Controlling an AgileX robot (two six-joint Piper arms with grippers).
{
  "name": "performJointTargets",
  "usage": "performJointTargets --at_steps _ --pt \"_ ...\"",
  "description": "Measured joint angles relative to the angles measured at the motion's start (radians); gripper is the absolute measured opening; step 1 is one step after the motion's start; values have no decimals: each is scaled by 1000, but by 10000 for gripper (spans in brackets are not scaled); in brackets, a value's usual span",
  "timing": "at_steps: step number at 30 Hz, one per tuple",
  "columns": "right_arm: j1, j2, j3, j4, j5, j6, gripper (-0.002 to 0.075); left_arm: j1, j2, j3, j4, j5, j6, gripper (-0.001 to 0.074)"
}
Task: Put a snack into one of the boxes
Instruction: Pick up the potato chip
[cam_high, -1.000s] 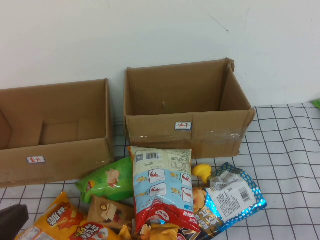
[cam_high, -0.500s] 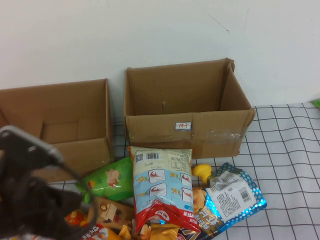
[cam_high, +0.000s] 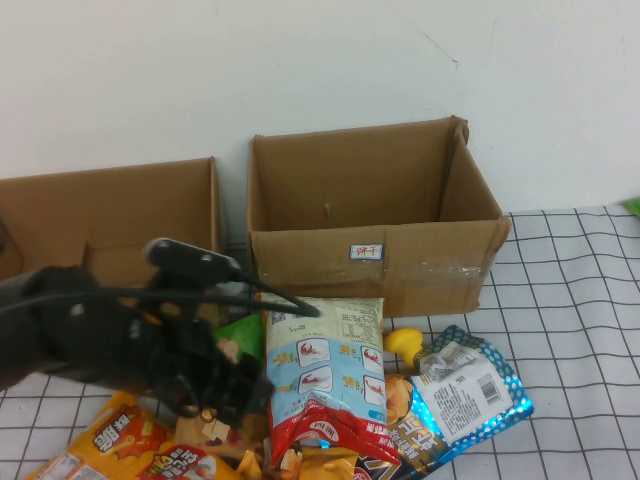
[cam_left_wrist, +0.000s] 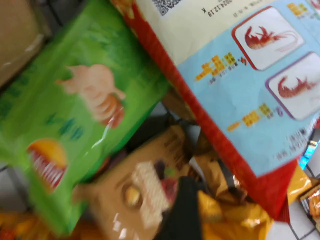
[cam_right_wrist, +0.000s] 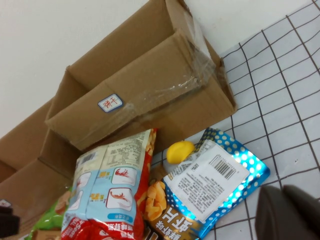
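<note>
From the high view, the snack (cam_high: 325, 385) is lying flat on the checked counter (cam_high: 570, 300), barcode end toward the taller taped box (cam_high: 375, 225), red end nearest the robot, resting partly on other packets. The left end effector (cam_high: 225, 385) is hovering low over the pile just beside the snack's left edge, above the green chip bag (cam_high: 240, 335); I cannot tell from here how its fingers are standing. The lower box (cam_high: 110, 225), the one the bag is meant for, is sitting open well to the left, half hidden behind the arm.

Going to the left wrist view, the snack (cam_left_wrist: 235, 85) is filling the upper corner, shrimp squares showing, its red-trimmed edge overlapping the green bag (cam_left_wrist: 85, 110) and a tan biscuit packet (cam_left_wrist: 145, 185). Nothing is being pinched.

Over to the right wrist view, the right end effector (cam_right_wrist: 287, 217) is parked at the counter's near edge, well apart from the snack (cam_right_wrist: 112, 195), fingers pressed together and empty.

Handling-wise, that bag is looking puffy, light and glossy, likely slippery and easy to crush. I'd judge a wide, gentle pinch across the flatter sealed red end, or along the side seam, safer than squeezing the air-filled belly.
</note>
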Motion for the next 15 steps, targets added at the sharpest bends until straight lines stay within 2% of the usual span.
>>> performJointTargets --at_steps 3,9,15 --pt "0 0 0 0 0 -9 -1 -23 70 -32 -46 0 111 617" --pt "0 0 0 0 0 -16 -1 -137 133 -38 -51 -31 296 629" --pt "0 0 0 0 0 -23 -1 -262 170 -38 135 -159 358 630"
